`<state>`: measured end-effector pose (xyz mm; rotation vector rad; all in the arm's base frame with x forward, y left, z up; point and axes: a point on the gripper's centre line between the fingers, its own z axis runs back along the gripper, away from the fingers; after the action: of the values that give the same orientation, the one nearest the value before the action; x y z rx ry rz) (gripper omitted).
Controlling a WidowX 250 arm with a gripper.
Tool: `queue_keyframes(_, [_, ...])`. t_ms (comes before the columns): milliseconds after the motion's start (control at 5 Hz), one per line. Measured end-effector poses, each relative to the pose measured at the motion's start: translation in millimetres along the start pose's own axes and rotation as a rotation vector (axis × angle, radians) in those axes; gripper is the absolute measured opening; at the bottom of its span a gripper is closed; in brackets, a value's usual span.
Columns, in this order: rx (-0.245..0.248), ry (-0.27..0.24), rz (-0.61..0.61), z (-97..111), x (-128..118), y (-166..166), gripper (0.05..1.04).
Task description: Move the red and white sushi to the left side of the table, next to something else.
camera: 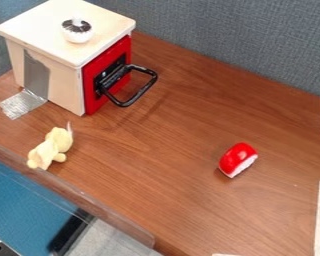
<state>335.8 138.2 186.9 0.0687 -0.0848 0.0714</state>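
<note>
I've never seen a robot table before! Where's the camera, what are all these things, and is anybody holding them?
The robot is one black arm with a two-finger gripper, like a pinching hand. A fixed camera looks down at a slant on the brown wooden table. At the right lies red and white toy sushi. At the left is a small pale yellow toy. Behind that stands a pale wooden box with a red front and black handle. Nobody is holding the sushi or the yellow toy: both rest on the table.
</note>
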Motion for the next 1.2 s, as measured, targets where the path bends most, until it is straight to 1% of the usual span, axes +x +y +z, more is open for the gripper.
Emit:
queue_keyframes(200, [-0.021, 0.041, -0.007, -15, -1, -5, 0.999])
queue_keyframes(400, [-0.082, 0.071, -0.124, -26, -7, -54, 0.999])
queue_keyframes(600, [-0.102, 0.087, -0.247, -34, -14, -106, 0.999])
queue_keyframes(800, [-0.072, 0.100, -0.340, -52, -26, -160, 0.999])
queue_keyframes(1000, [-0.061, 0.051, -0.321, -64, -30, -201, 0.999])
queue_keyframes(1200, [-0.044, 0.043, -0.357, -92, -36, -231, 0.999])
